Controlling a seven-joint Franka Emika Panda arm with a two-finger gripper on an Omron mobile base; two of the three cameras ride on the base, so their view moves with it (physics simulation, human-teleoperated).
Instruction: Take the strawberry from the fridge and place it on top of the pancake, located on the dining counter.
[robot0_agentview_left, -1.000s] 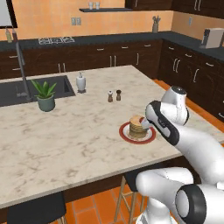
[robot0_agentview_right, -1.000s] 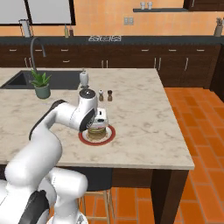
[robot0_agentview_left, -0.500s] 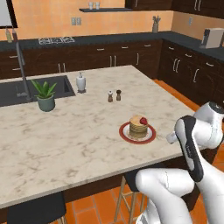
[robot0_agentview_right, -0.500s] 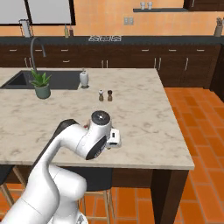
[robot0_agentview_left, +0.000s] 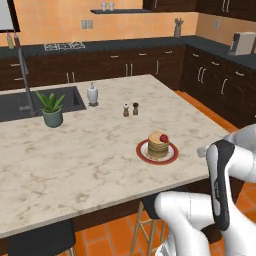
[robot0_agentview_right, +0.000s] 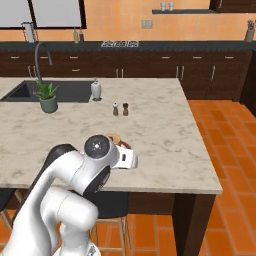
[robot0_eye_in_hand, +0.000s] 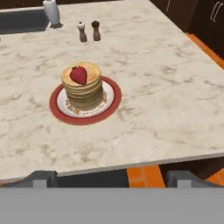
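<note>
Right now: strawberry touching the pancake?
Touching. Hand view shows the strawberry resting directly on the top of the pancake stack, no gap.

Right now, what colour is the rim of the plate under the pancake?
Red, around a white centre; the plate shows best in the hand view.

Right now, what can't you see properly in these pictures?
- Pancake: in the right base view the arm covers most of the stack and its plate.
- Sink: cut off by the left edge of the hand view.
- Shakers: too small in the left base view to tell salt from pepper.
- Gripper: just the fingertips peek up in the hand view.
</note>
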